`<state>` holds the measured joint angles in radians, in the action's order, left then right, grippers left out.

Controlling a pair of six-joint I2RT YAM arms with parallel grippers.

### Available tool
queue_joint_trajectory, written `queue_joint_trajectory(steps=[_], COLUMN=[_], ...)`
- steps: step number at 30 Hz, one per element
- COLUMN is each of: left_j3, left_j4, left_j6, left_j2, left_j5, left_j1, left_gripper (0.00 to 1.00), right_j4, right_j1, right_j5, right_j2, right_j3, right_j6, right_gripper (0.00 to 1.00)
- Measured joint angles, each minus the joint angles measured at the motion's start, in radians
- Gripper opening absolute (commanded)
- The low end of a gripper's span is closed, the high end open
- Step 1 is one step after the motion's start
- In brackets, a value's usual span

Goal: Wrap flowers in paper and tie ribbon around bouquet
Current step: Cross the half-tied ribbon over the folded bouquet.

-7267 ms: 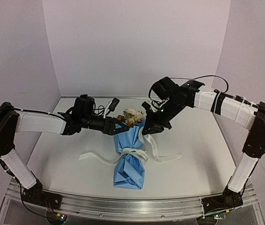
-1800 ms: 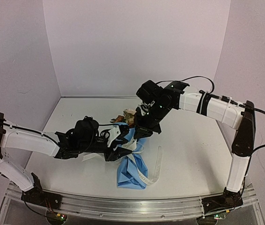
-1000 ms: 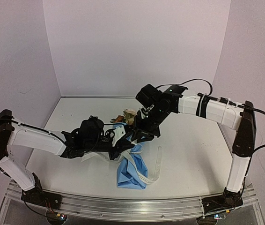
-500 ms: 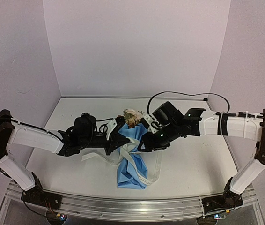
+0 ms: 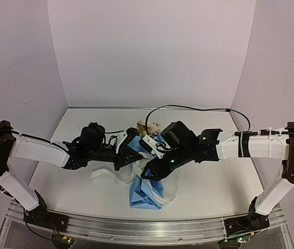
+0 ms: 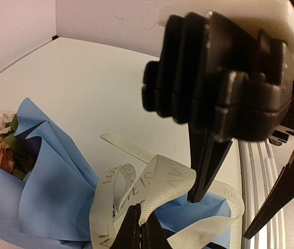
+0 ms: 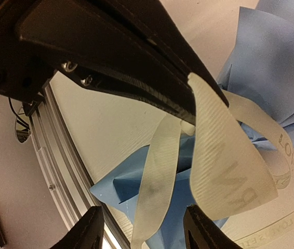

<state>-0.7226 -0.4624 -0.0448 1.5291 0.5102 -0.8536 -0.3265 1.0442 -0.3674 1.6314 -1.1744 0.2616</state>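
The bouquet point(image 5: 145, 189) lies mid-surface in the same spot as before. Its flowers point(image 5: 148, 126) point to the back wall and its blue paper point(image 6: 58, 192) tail points to the near edge.

The left pincer point(image 5: 129, 155) is pressed together on a loop of ribbon point(image 6: 160, 179) just above the bouquet's narrow middle. In the left wrist view the cream band rises straight out of its closed tips point(image 6: 140, 231). It sits a little further back and left than a second ago.

A second ago the right arm reached down from above the blooms. It now stretches low across the surface point(image 5: 214, 192), and the right pincer point(image 5: 148, 174) has dropped to the bouquet's middle, close to the left one. Its fingers point(image 7: 92, 228) are spread and grip nothing, though a hanging ribbon strand passes between them. They were nearer together a second ago.

One loose ribbon end trails left of the bouquet. The other runs along its right side toward the near edge, where it already lay a second ago. Several seconds back that end was spread out flat to the right.
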Motion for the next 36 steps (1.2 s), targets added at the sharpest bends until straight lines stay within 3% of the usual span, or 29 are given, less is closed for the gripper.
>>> queue_joint_trajectory(steps=[25, 32, 36], left_j3=[-0.14, -0.148, -0.147], left_j4=[0.3, 0.338, 0.352], left_j6=[-0.053, -0.063, -0.063], left_j2=[0.005, 0.014, 0.015], left_j5=[0.205, 0.221, 0.223], left_j1=[0.038, 0.041, 0.045], left_gripper=[0.01, 0.01, 0.01], right_j4=[-0.034, -0.036, -0.039], right_j1=[0.057, 0.057, 0.057], right_j5=[0.055, 0.078, 0.09], right_j2=[0.002, 0.012, 0.022], right_j3=[0.074, 0.073, 0.073], right_j6=[-0.191, -0.209, -0.207], right_gripper=[0.6, 0.49, 0.36])
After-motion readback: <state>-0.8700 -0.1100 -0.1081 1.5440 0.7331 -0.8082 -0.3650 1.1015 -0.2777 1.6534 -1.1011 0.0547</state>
